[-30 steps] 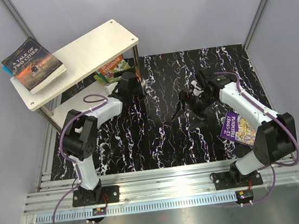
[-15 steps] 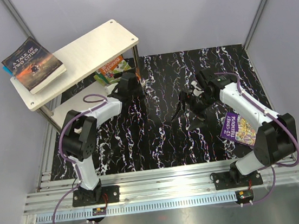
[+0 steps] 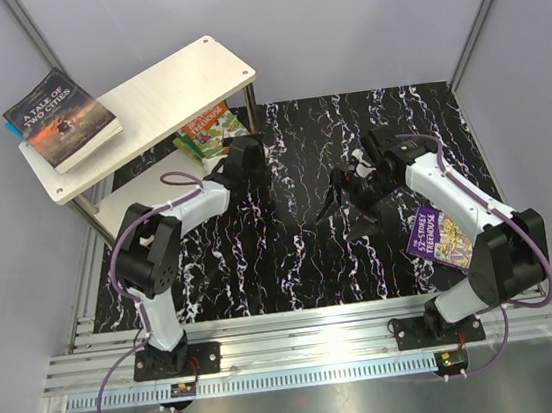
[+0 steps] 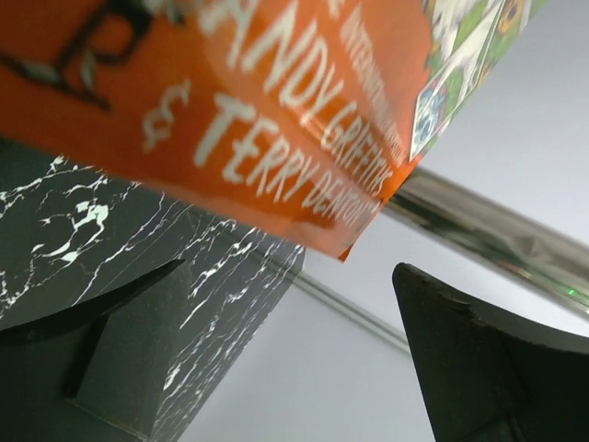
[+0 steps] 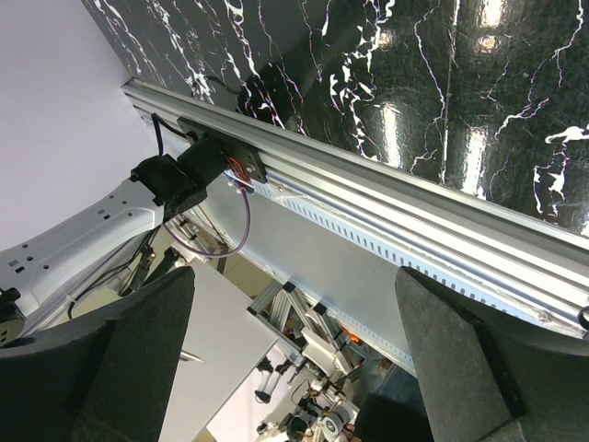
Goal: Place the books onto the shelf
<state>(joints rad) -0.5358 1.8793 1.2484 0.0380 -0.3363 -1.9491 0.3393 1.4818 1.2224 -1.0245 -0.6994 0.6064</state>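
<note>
Two arms work over a black marbled table (image 3: 303,259) beside the two-tier shelf (image 3: 180,82); three books are plainly in sight. One dark book (image 3: 62,120), titled "A Tale of Two Cities", lies flat on the far left end of the top board, with a blue edge (image 3: 12,128) showing beneath it; one orange book (image 3: 208,127) rests on the lower tier, jutting out from under the top board; one purple book (image 3: 439,237) lies on the table beside the right arm. The left gripper (image 4: 290,267) hangs just before the orange book, jaws spread wide, gripping nothing; the right gripper (image 5: 294,274) hovers over mid-table, jaws equally wide and empty.
</note>
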